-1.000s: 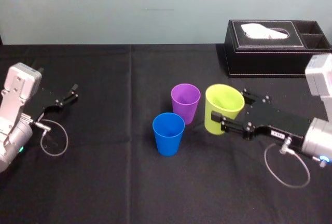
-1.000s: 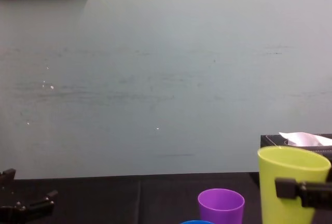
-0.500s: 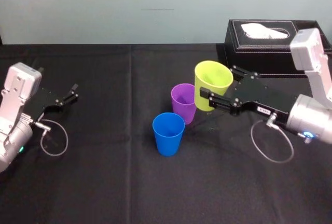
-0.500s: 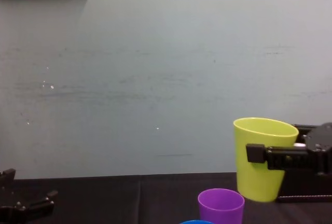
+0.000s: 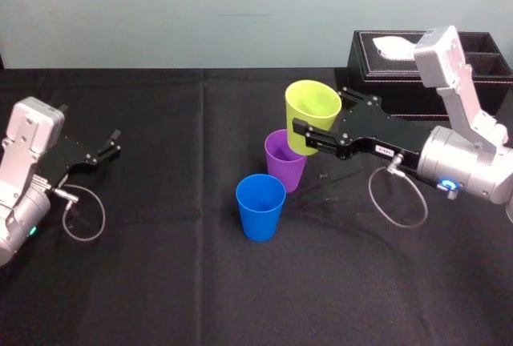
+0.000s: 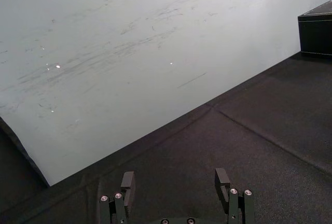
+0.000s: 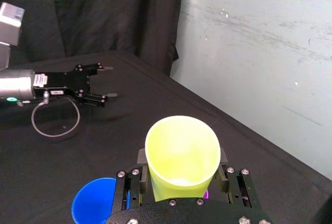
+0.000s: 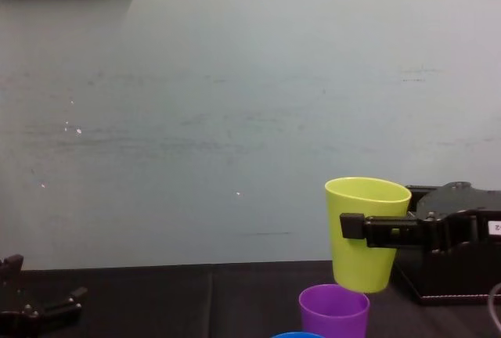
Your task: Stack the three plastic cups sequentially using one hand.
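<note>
My right gripper (image 5: 313, 127) is shut on the yellow-green cup (image 5: 313, 114), holding it upright in the air, with a finger on each side of its wall (image 7: 181, 154). The cup hangs just above and slightly right of the purple cup (image 5: 285, 159), which stands on the black table; in the chest view the yellow-green cup (image 8: 366, 232) floats a little over the purple cup (image 8: 333, 312). The blue cup (image 5: 260, 206) stands in front of the purple one, its rim (image 7: 96, 208) showing under the gripper. My left gripper (image 5: 108, 144) rests open at the far left (image 6: 176, 185).
A black leather tissue box (image 5: 385, 74) stands at the back right, behind my right arm. The table is covered with a black cloth (image 5: 160, 266). A pale wall (image 8: 235, 119) rises behind the table's far edge.
My right gripper has lifted the yellow-green cup off the table and carried it left, from beside the purple cup to just above it. The left arm has not moved.
</note>
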Available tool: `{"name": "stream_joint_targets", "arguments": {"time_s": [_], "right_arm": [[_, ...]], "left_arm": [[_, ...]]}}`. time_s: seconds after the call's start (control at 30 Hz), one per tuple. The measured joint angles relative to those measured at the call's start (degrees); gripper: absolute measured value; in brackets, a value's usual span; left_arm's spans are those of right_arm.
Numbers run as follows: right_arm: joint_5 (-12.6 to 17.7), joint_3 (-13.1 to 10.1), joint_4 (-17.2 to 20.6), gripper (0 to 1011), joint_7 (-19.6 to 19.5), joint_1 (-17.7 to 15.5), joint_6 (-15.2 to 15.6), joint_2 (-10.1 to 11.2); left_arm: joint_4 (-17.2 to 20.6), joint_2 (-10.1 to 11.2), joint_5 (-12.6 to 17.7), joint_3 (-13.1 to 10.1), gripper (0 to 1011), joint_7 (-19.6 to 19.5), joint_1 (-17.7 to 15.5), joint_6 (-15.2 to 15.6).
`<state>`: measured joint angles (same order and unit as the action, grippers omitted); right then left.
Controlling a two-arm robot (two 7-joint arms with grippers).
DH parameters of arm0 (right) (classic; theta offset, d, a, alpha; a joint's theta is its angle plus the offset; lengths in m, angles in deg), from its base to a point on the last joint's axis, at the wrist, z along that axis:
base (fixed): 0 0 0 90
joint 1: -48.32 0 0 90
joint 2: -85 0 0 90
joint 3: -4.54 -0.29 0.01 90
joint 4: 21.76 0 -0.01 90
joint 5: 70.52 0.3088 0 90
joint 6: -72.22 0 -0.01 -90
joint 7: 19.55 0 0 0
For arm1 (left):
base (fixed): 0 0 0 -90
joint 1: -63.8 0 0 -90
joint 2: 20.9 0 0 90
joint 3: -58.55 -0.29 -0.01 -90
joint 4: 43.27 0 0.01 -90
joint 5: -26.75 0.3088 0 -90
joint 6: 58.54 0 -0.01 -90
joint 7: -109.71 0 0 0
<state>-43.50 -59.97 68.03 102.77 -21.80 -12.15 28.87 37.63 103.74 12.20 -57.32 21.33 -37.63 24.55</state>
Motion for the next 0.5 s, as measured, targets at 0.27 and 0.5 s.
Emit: {"name": "stream_joint_targets", "arguments": {"time_s": [0.27,0.5], "right_arm": [[-0.92,1.56,-3.57,734,0.46,2.55,0.40,-1.78],[-1.66,2.63,-5.52,734,0.78,3.88,0.52,-2.83]], "left_arm": [[0.00,0.00,0.00,0.00,1011,0.00,0.00,0.00],[0.00,0.00,0.00,0.00,1011,0.00,0.00,0.00]]}}
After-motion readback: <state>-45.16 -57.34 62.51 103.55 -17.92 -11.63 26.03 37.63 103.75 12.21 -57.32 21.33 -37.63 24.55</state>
